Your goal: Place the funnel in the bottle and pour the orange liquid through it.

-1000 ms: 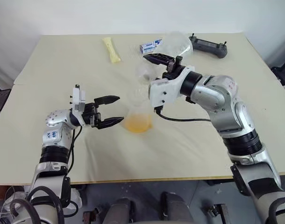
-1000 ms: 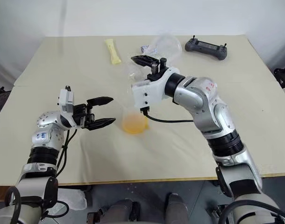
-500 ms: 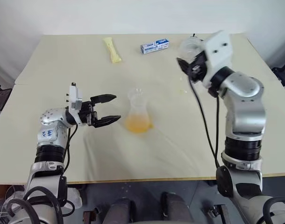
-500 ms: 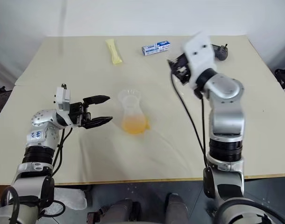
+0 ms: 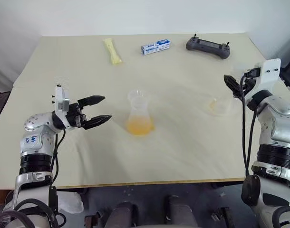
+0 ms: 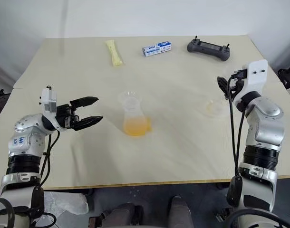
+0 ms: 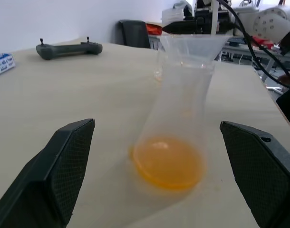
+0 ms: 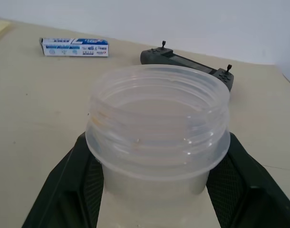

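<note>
Orange liquid (image 7: 168,164) sits pooled in the base of the bottle (image 5: 139,116), which stands upright at the middle of the table (image 5: 183,156) with the funnel (image 7: 192,45) seated in its neck. We judge the pour as done, and the step in hand as setting down the empty clear flask (image 8: 157,109).

Our right gripper (image 8: 157,180) clamps that flask's wide threaded neck between its 2 fingers, out at the right side of the table. To do this well, we should lower it until the base rests flat on the table, and only then let go, because a round belly may roll.

Our left gripper (image 5: 98,110) is spread wide and holds nothing. It aims at the bottle from the left, near it but apart.

The right edge of the table lies close to the flask, so we should place it inward. Bare table lies open between the bottle and the flask. The remote controller (image 5: 207,46), the blue-white box (image 5: 155,46) and the yellow packet (image 5: 113,50) lie well apart along the far side.
</note>
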`<state>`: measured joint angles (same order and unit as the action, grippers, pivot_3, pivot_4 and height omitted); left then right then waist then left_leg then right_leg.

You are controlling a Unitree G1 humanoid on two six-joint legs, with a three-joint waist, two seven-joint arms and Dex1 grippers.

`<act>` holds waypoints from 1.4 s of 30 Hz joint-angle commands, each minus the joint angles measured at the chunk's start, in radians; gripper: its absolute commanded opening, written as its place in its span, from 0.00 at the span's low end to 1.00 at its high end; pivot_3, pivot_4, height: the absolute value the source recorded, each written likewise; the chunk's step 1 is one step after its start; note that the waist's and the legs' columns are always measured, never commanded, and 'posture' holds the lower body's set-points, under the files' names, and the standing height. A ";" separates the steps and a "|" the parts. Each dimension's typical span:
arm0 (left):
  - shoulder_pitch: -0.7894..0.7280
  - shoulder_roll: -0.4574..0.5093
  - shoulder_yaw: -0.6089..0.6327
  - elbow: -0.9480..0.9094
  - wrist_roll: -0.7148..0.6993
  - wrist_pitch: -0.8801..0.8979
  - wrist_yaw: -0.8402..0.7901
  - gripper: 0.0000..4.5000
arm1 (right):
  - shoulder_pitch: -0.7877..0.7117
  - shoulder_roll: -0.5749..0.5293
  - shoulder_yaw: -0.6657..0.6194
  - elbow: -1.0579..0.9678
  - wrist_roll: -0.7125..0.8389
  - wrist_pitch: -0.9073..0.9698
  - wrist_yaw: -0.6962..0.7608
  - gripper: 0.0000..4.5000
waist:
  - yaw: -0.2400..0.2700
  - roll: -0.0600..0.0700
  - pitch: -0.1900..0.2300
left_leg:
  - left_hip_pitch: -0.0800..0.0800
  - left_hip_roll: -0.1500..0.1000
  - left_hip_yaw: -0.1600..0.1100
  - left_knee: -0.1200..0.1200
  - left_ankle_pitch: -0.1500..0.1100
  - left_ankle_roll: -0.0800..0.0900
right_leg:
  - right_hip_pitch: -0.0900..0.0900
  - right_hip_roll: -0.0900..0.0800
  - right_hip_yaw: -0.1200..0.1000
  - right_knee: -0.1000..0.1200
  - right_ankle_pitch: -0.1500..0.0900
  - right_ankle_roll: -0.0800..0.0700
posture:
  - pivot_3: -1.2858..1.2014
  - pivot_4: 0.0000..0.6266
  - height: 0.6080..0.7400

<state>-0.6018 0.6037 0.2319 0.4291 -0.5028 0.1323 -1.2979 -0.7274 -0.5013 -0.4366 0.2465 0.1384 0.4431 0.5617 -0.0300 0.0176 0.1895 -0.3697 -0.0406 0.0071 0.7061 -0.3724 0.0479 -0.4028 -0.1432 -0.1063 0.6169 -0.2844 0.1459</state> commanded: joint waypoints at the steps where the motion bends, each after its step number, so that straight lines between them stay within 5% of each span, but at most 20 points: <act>1: 0.029 0.020 0.032 -0.050 -0.019 0.020 0.038 1.00 | 0.007 -0.027 -0.046 0.003 0.069 -0.043 -0.018 0.55 | 0.000 0.000 0.000 | 0.000 0.000 0.000 0.000 0.000 0.000 | 0.000 0.000 0.000 0.000 0.000 0.000 | 0.52 0.24 1.00; 2: 0.040 0.023 0.031 -0.061 -0.012 0.022 0.050 1.00 | 0.020 -0.031 -0.049 0.004 0.080 -0.049 -0.016 0.55 | 0.000 0.000 0.000 | 0.000 0.000 0.000 0.000 0.000 0.000 | 0.000 0.000 0.000 0.000 0.000 0.000 | 0.52 0.24 1.00; 8: 0.075 0.027 0.025 -0.104 -0.004 0.051 0.122 1.00 | 0.073 -0.056 -0.047 -0.040 0.137 -0.053 -0.024 0.98 | 0.005 0.000 0.000 | 0.000 -0.001 -0.001 0.000 0.000 0.000 | 0.000 -0.002 0.000 0.000 0.000 0.000 | 0.52 0.24 1.00; 27: 0.106 0.035 0.009 -0.101 -0.010 0.012 0.036 1.00 | 0.017 -0.241 -0.001 -0.203 0.346 -0.009 0.172 0.99 | 0.005 0.000 0.000 | 0.000 -0.001 0.001 0.000 0.000 0.001 | 0.000 -0.002 0.000 -0.001 0.000 0.000 | 0.52 0.24 1.00; 34: 0.101 0.097 0.001 -0.001 0.014 -0.064 -0.080 1.00 | 0.331 -0.333 -0.018 -0.553 0.567 0.115 0.425 0.99 | 0.022 0.000 0.000 | -0.001 -0.001 0.000 -0.001 0.000 0.001 | 0.002 -0.002 -0.002 -0.004 0.000 0.000 | 0.52 0.24 1.00; 42: 0.107 0.105 0.010 0.064 0.021 -0.113 -0.109 1.00 | 0.768 -0.399 -0.034 -0.628 0.451 -0.019 0.587 0.99 | 0.056 -0.002 0.000 | 0.001 -0.001 0.002 0.002 0.000 0.003 | 0.008 -0.002 -0.003 -0.011 0.002 0.003 | 0.52 0.24 1.00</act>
<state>-0.4967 0.6941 0.2250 0.4953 -0.4790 0.0380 -1.3996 0.0172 -0.8919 -0.4388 -0.3782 0.6048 0.4798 1.1137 0.0261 0.0153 0.1895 -0.3687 -0.0417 0.0092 0.7080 -0.3721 0.0507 -0.3945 -0.1456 -0.1090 0.6054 -0.2829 0.1487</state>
